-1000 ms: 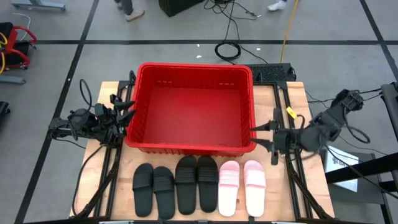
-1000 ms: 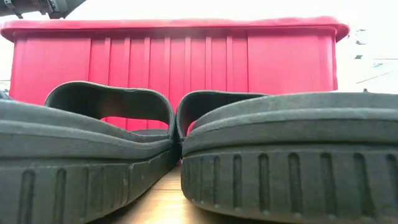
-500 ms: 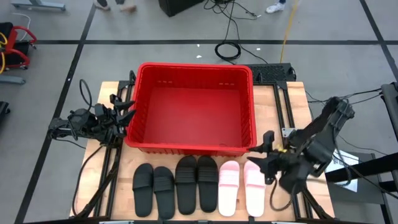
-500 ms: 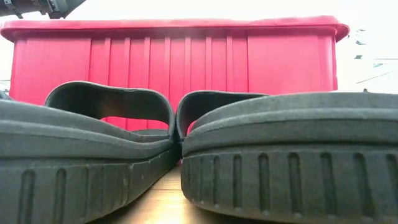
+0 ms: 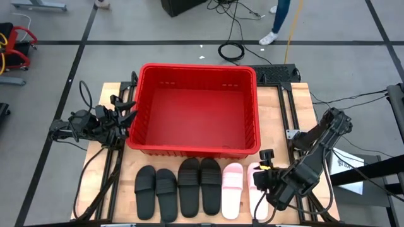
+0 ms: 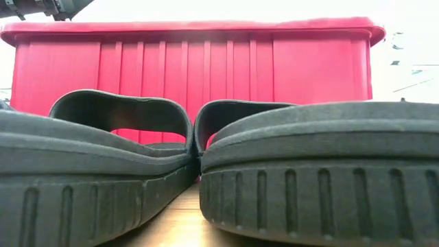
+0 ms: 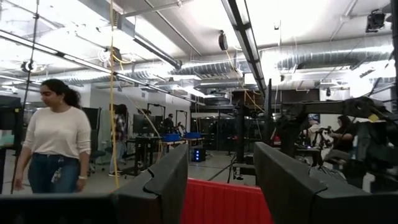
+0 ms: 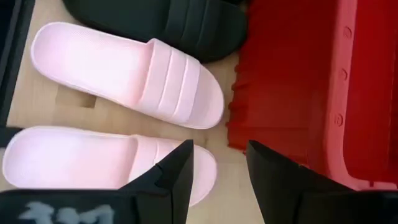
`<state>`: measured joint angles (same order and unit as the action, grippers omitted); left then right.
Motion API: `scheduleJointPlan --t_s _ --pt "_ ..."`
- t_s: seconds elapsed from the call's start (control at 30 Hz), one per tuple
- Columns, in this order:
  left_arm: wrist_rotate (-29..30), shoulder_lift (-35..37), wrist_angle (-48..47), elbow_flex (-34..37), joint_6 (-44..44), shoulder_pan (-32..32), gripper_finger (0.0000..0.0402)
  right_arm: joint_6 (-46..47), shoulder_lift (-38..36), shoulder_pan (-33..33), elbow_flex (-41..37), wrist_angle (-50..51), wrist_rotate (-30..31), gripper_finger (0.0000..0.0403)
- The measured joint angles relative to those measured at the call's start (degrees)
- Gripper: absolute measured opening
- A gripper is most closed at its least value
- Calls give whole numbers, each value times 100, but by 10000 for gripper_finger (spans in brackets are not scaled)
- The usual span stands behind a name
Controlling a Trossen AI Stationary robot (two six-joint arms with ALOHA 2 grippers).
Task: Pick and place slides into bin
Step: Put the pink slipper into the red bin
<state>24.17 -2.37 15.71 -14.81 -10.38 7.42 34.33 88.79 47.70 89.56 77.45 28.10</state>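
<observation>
Wooden table (image 5: pixel 107 89) carries everything. Red bin (image 5: pixel 194 109) sits at the middle of the table, against the far edge; interior shows only its red floor. In the low view the bin (image 6: pixel 192 62) fills the background as a ribbed red wall behind two black soles.

Six slides lie in one row along the near edge, side by side, toes toward the bin, soles down. From the left end: first black pair (image 5: pixel 156 192), second black pair (image 5: pixel 199 185), then the inner pink slide (image 5: pixel 231 189) and the outer pink slide (image 5: pixel 256 200) nearest the right edge. None is in the bin.

Right arm reaches from the right edge toward the near edge. Right gripper (image 5: pixel 264 180) hangs above the strap end of the outer pink slide. Right wrist view: fingers (image 8: pixel 174 177) set a moderate gap apart, nothing between them, over the toe end of the outer pink slide (image 8: pixel 74 158); not touching it. Inner pink slide (image 8: pixel 130 71) lies just beside it; bin corner (image 8: pixel 292 81) close by.

Left gripper (image 5: pixel 128 109) waits at the left edge, beside the bin's left wall, fingers (image 7: pixel 155 186) apart and holding nothing. A person (image 7: pixel 55 146) stands in the room beyond.
</observation>
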Motion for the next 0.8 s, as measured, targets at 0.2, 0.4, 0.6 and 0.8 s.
scheduleJointPlan --t_s 0.2,0.4,0.6,0.8 --pt "3 0 78 0 -29 0 189 506 -4 4 -6 -184 -584 139" --pt "3 0 117 0 -154 0 189 666 2 76 -228 -1005 -881 139" --pt "3 0 156 0 -156 0 189 926 -4 220 -598 -1726 -905 139" --pt "1 0 204 0 -177 0 189 1181 -2 458 -1486 -2479 -1283 139"
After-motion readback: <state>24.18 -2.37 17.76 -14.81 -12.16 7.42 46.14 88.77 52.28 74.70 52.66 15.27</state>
